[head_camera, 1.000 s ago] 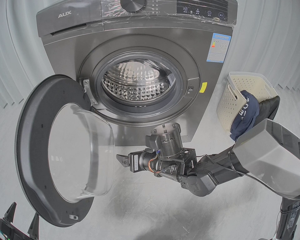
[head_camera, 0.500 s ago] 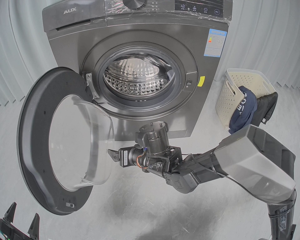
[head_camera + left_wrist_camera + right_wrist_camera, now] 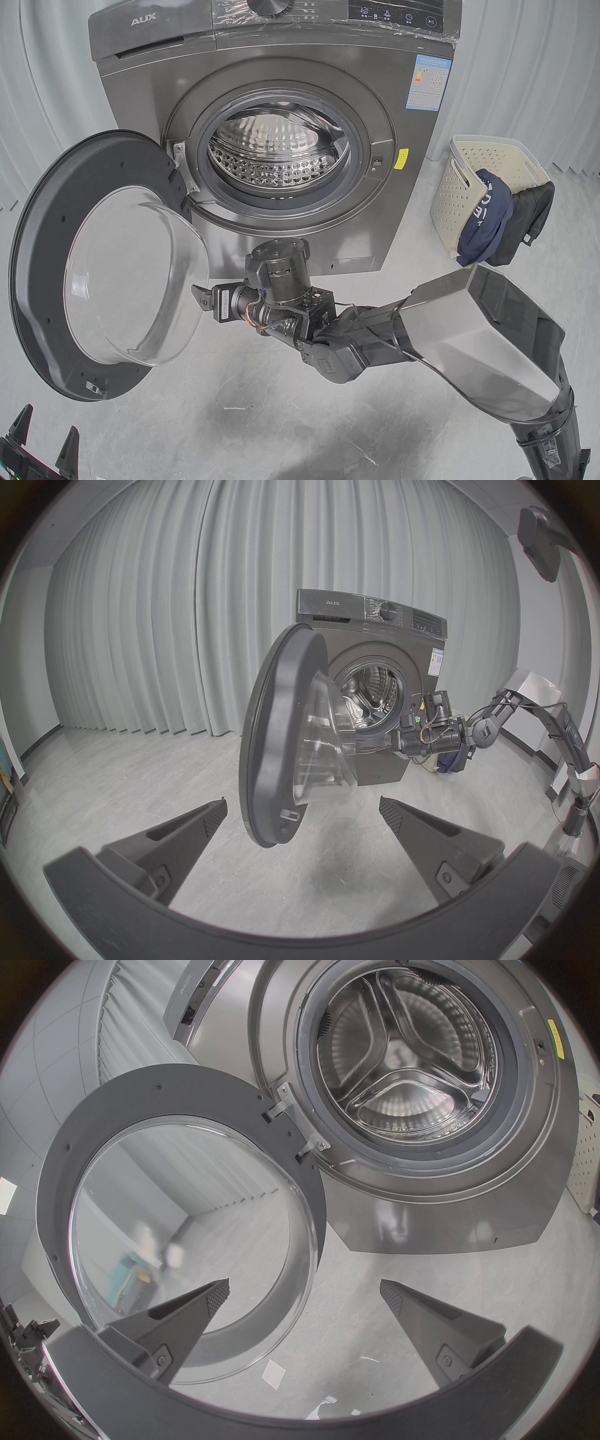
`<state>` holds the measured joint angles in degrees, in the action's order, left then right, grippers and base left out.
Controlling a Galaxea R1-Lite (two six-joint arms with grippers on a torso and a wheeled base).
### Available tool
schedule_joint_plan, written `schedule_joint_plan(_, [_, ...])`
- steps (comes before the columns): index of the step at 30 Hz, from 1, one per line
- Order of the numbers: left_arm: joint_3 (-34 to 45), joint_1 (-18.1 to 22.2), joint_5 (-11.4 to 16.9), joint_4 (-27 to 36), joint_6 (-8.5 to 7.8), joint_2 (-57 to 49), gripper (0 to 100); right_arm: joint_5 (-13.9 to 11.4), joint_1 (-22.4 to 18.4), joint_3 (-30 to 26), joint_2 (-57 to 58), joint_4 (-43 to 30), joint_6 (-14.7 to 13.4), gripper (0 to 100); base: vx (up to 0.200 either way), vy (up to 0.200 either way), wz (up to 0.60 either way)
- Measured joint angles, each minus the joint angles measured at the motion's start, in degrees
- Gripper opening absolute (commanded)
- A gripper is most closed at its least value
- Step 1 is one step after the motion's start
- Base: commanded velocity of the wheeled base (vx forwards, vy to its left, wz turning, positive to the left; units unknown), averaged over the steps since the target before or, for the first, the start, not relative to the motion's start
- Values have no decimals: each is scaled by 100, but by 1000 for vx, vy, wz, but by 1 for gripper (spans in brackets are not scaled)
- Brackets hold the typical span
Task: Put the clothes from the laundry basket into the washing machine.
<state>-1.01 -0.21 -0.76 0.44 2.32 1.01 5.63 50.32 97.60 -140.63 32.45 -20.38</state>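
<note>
The right gripper (image 3: 199, 297) is held with its fingers spread apart and nothing between them, just beside the bulging glass of the door (image 3: 44, 250) of the washing machine (image 3: 375, 81). That door is swung wide open to the robot's left, and the steel drum (image 3: 275, 156) is exposed through the opening. The left gripper (image 3: 42, 437), likewise parted and empty, is kept low and well apart. The clothes (image 3: 489, 215) — one navy piece, one black — are draped over the rim of the laundry basket (image 3: 451, 206), which is set on the floor at the machine's right.
</note>
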Motion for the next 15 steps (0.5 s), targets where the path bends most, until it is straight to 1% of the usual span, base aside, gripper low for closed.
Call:
schedule_joint_plan(6, [0, 5, 0, -1, 0, 0, 100, 72, 87, 568, -341, -211, 5, 100, 0, 0, 0])
schedule_joint_plan(12, [0, 0, 0, -1, 2, 0, 100, 162, 213, 1353, -816, -352, 0, 100, 0, 0, 0])
schedule_joint_plan(15, [0, 5, 0, 0, 2, 2, 100, 217, 223, 1566, -1003, -418, -4, 100, 0, 0, 0])
